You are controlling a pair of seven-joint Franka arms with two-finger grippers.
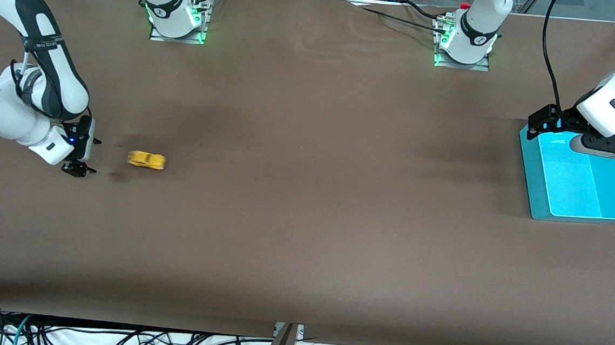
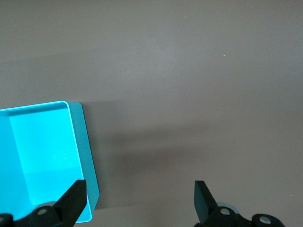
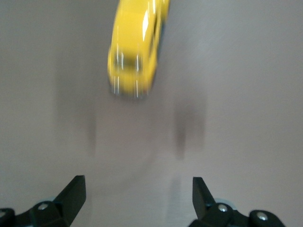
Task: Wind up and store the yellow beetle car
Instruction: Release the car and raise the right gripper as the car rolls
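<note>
The yellow beetle car (image 1: pixel 146 159) stands on the brown table toward the right arm's end, its outline smeared. My right gripper (image 1: pixel 78 167) is low over the table just beside it, open and empty, a short gap away. In the right wrist view the car (image 3: pixel 137 45) lies ahead of the open gripper (image 3: pixel 138 196), not between the fingers. My left gripper (image 1: pixel 541 123) is open and empty over the corner of the teal bin (image 1: pixel 530 166) that lies farther from the front camera. The left wrist view shows the gripper (image 2: pixel 139 198) above the bin's wall (image 2: pixel 85 151).
The teal bin stands at the left arm's end of the table and nothing shows inside it. Both arm bases (image 1: pixel 178 12) (image 1: pixel 464 40) stand along the table edge farthest from the front camera. Cables hang below the table's near edge.
</note>
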